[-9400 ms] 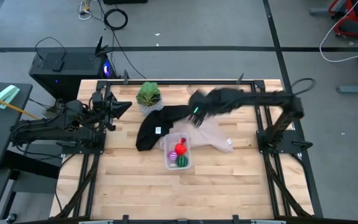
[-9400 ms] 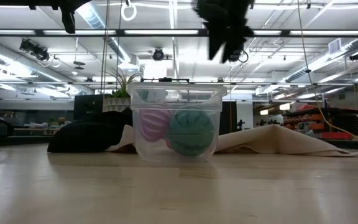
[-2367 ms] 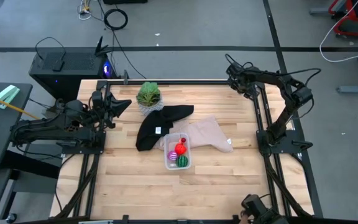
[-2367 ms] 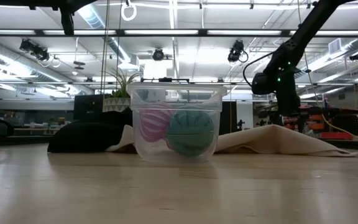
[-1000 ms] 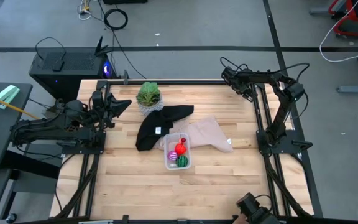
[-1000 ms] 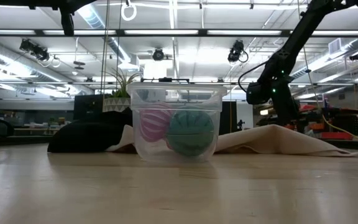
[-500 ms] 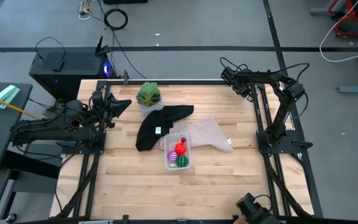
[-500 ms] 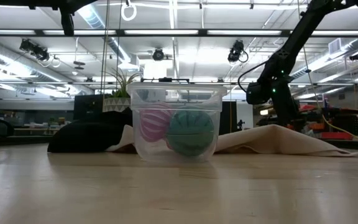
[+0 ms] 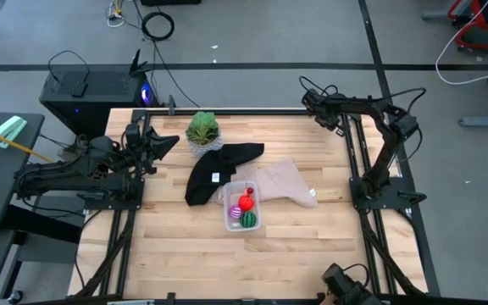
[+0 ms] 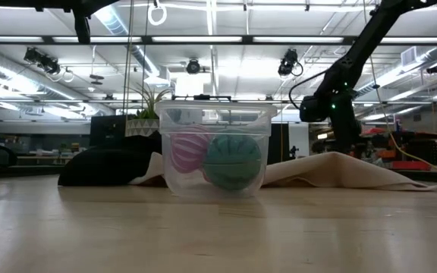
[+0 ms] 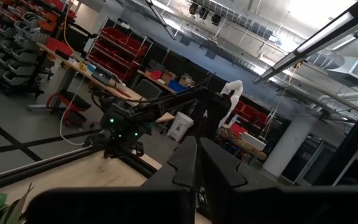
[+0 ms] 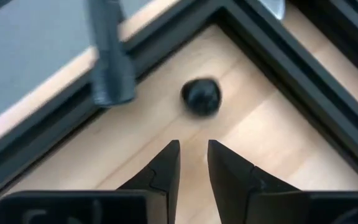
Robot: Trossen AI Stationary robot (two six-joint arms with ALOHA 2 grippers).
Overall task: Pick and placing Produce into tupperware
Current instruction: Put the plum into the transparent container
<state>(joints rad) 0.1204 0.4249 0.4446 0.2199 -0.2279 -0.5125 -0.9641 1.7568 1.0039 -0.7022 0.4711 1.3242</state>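
The tupperware [image 9: 242, 206] sits on my desk [image 9: 168, 254], a little below the middle of the high view. It is clear, so I can see the fruit inside. A red fruit [image 9: 246, 202] is near the middle of the tub. A purple fruit [image 9: 235, 212] and a green melon [image 9: 249, 219] are side by side in the lower end of the tub. In the low view the tub [image 10: 215, 150] stands in the middle of the frame, with the pinkish-purple ball [image 10: 188, 150] on the left and the green ball [image 10: 234, 161] on the right, pressed close together.

The tub touches two cloths. A black cloth [image 9: 214, 169] lies up and to the left of it. A beige cloth [image 9: 285, 182] lies up and to the right of it. A leafy green plant [image 9: 202, 129] stands above the black cloth, near the top edge of the desk.

My right hand [image 9: 309, 103] is far from the tub, up at the top right corner of the desk. It holds nothing. In the right wrist view its two fingers [image 12: 164, 167] are a little bit apart, just a narrow gap, over the bare wood in the corner. A small black knob [image 12: 201, 96] sits on the wood just past them.

My left hand [image 9: 166, 142] waits at the left side of the desk, near the plant. In the left wrist view its fingers [image 11: 188, 163] are pressed together and hold nothing.
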